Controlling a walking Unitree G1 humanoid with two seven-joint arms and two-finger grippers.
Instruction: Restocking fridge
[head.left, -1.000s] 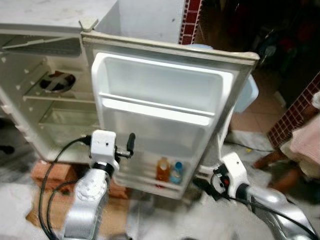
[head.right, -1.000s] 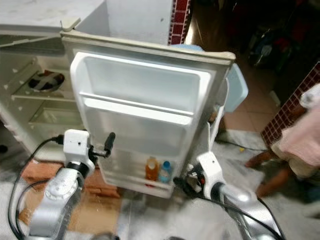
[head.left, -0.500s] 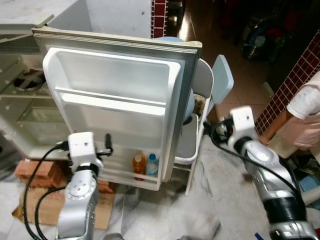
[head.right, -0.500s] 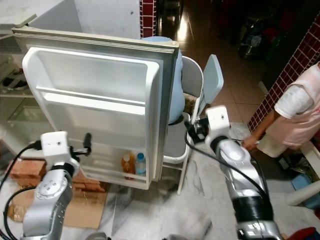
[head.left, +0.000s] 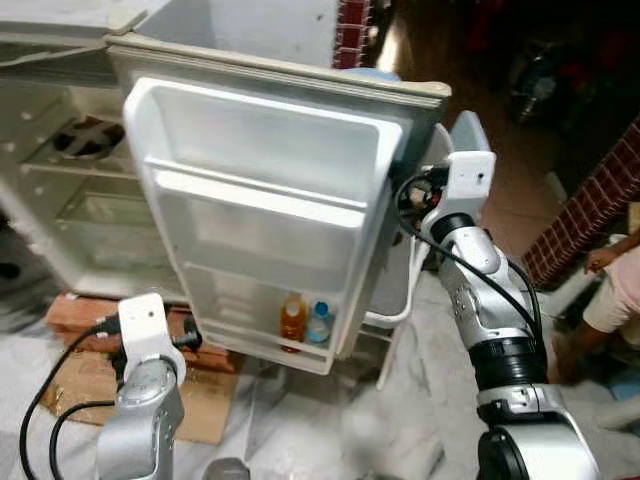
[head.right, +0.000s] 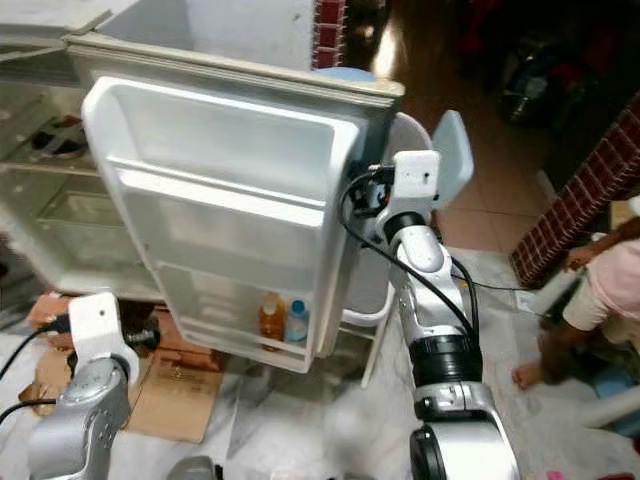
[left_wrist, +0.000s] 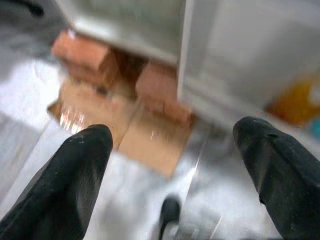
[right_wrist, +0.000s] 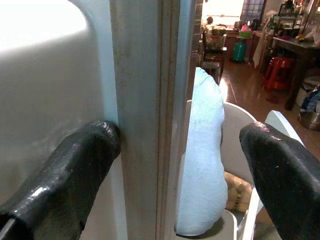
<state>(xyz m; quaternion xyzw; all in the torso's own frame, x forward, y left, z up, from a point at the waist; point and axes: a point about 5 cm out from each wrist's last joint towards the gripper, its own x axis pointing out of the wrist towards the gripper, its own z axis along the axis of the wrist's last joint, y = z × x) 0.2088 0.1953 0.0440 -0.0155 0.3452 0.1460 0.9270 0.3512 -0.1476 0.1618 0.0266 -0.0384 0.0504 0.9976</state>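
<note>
1. Fridge door (head.left: 265, 215) hangs wide open off the fridge (head.left: 70, 190), inner racks facing the camera. Two bottles stand in the door's bottom rack: an orange bottle (head.left: 292, 318) and a blue-capped bottle (head.left: 318, 322) touching beside it. The racks above them hold nothing.
2. Change: half a second ago the right gripper (right_wrist: 170, 160) was off beside the chair, apart from the door. Now it is up at the door's free edge, near the top corner. Its fingers are spread wide, one pad (right_wrist: 80, 165) against the door's inner face, the other out past the edge. It straddles the edge, not clamped yet.
3. Likely meaning: it is getting hold of the door to swing it, so stocking looks paused or done for this load.
4. The left gripper (left_wrist: 175, 165) has dropped lower than before and hangs below the door's hinge side, fingers apart, holding nothing.
5. Around the door: a white chair (head.right: 445, 150) with a pale blue cushion (right_wrist: 202, 165) stands right behind the door's free edge, which blocks opening it further. Bricks (left_wrist: 82, 50) and cardboard (left_wrist: 150, 145) lie under the fridge.
6. A person (head.right: 600, 300) crouches beyond the chair, well apart from the door.
</note>
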